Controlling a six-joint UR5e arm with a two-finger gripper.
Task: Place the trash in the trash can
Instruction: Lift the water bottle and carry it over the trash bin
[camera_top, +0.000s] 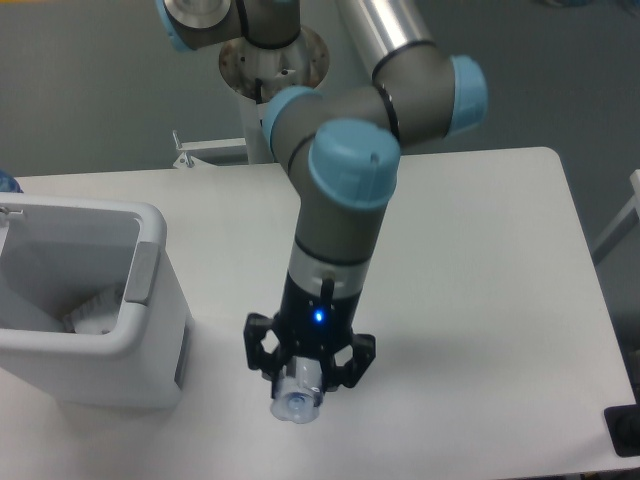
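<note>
The arm reaches down from the far side of the white table (480, 250), its wrist slanting down toward the middle of the near edge. The gripper (305, 385) has its black fingers drawn in around the crushed clear plastic bottle (297, 400), which stands roughly upright between them with its rounded, blue-tinted end showing below the fingertips. Whether that end touches the tabletop cannot be told from this view. A small blue light glows on the gripper body just above the fingers.

The white trash can (150, 330) sits at the left of the table, well apart from the gripper, its thick rim rounded at the corners and a grey panel on the side facing right. Inside it, low against the near right wall, lies a crumpled whitish wrapper (95, 312), partly hidden by the rim.

Beyond the table's far edge stands the arm's round metal base (275, 60), with a small metal bracket (195, 150) just to its left
</note>
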